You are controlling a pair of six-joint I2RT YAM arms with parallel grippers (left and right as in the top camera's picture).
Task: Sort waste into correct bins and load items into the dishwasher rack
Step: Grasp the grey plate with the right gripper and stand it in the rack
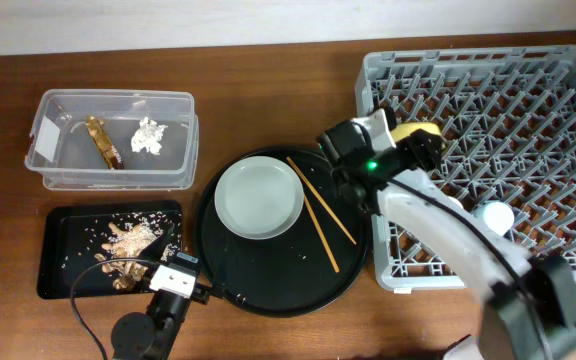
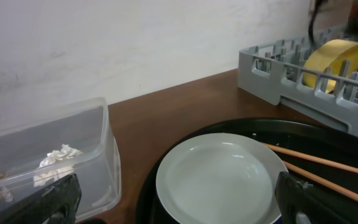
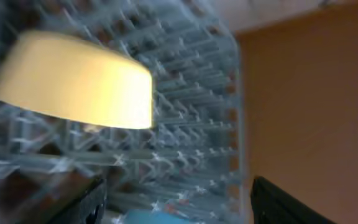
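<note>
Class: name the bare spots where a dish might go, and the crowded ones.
Free: wood between the clear plastic tub and the grey peg rack; the rack's right rows. Crowded: the round black tray, under grey round plate and thin wooden chopsticks.

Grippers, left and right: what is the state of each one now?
Left gripper: open, holding nothing, facing the grey plate.
Right gripper: open, holding nothing; the yellow bowl lies ahead in the dishwasher rack.
</note>
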